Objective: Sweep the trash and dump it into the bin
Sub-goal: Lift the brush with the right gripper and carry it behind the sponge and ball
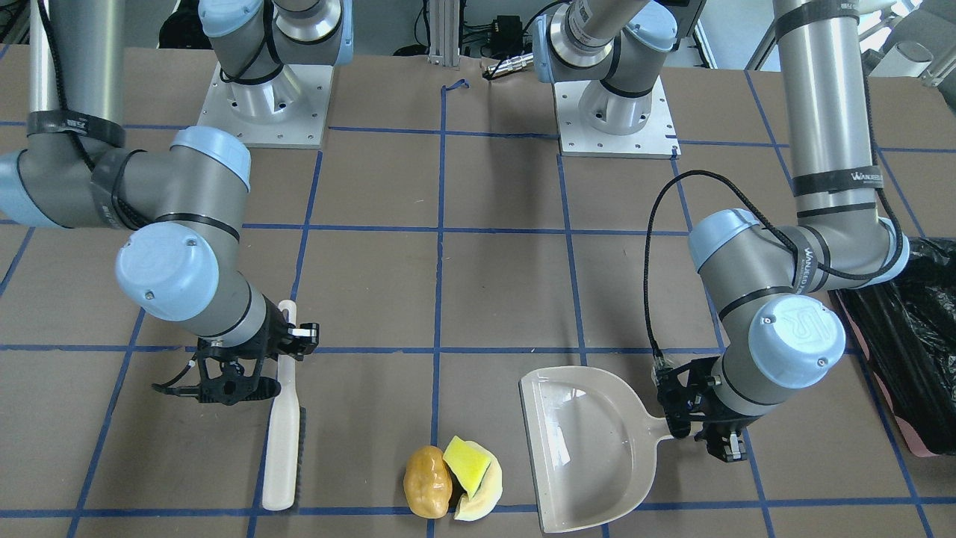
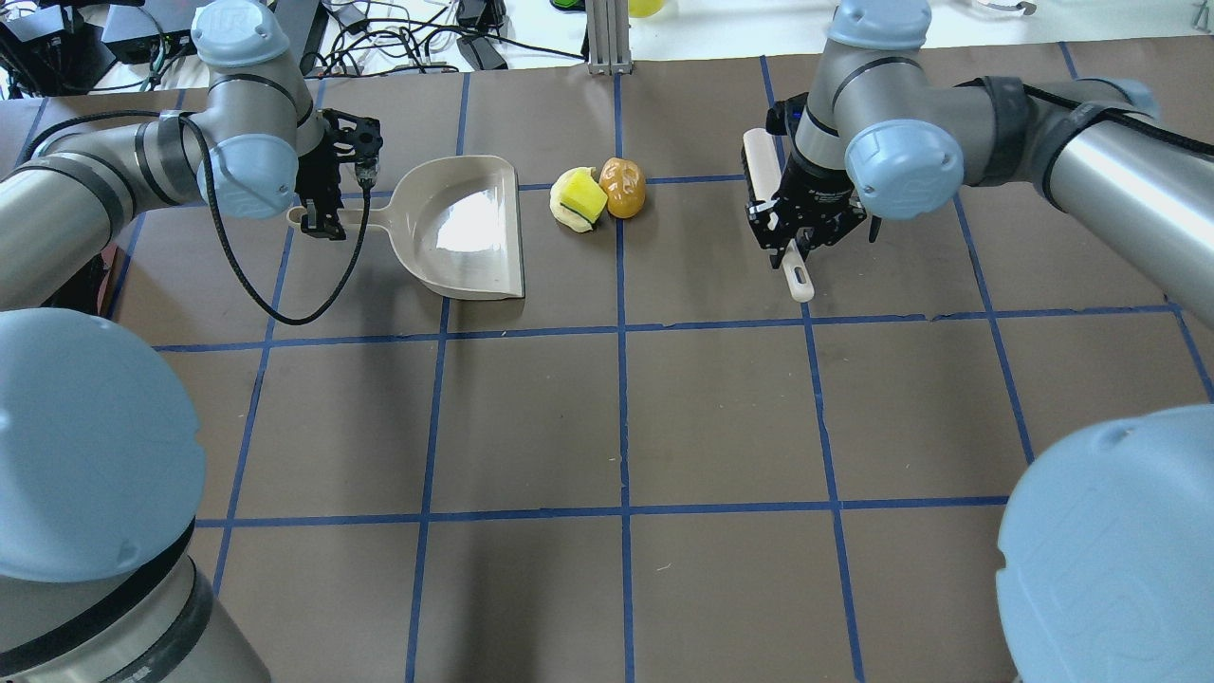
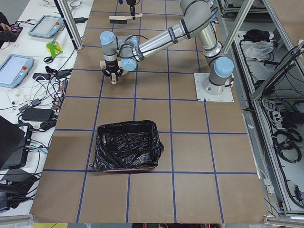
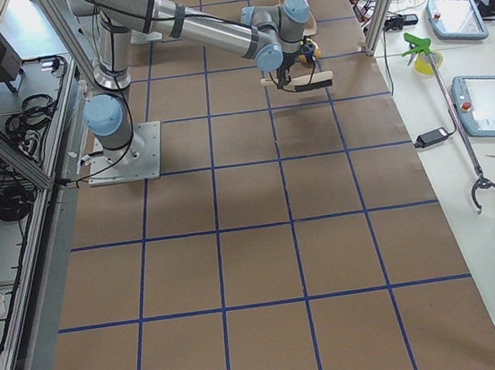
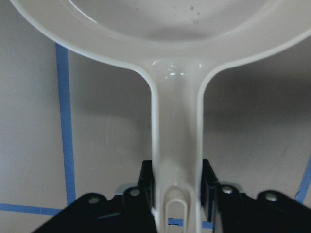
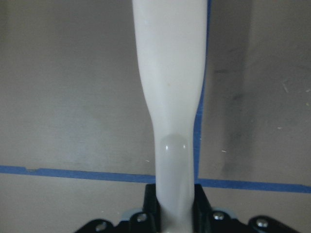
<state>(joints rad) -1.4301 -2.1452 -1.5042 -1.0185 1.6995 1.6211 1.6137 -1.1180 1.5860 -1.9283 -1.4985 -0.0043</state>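
Observation:
The trash lies in one small cluster on the table: a golden-brown lump [image 1: 427, 482] [image 2: 624, 187], a yellow sponge wedge [image 1: 466, 462] [image 2: 580, 194] and a cream slice [image 1: 483, 499] under the sponge. My left gripper [image 1: 691, 426] [image 2: 327, 204] [image 5: 177, 194] is shut on the handle of the beige dustpan [image 1: 590, 456] [image 2: 465, 228] [image 5: 177, 121], whose mouth faces the trash. My right gripper [image 1: 287, 347] [image 2: 795, 237] [image 6: 175, 213] is shut on the handle of the white brush [image 1: 282, 441] [image 2: 759, 171] [image 6: 170, 73], on the other side of the trash. The bin [image 1: 919, 336] [image 3: 126, 145] stands beyond my left arm.
The brown table [image 2: 616, 417] carries a blue tape grid. Both arm bases [image 1: 265, 104] stand at the robot's edge. Cables and devices [image 2: 398, 38] lie past the far edge. Side benches hold tablets and tools [image 4: 491, 105].

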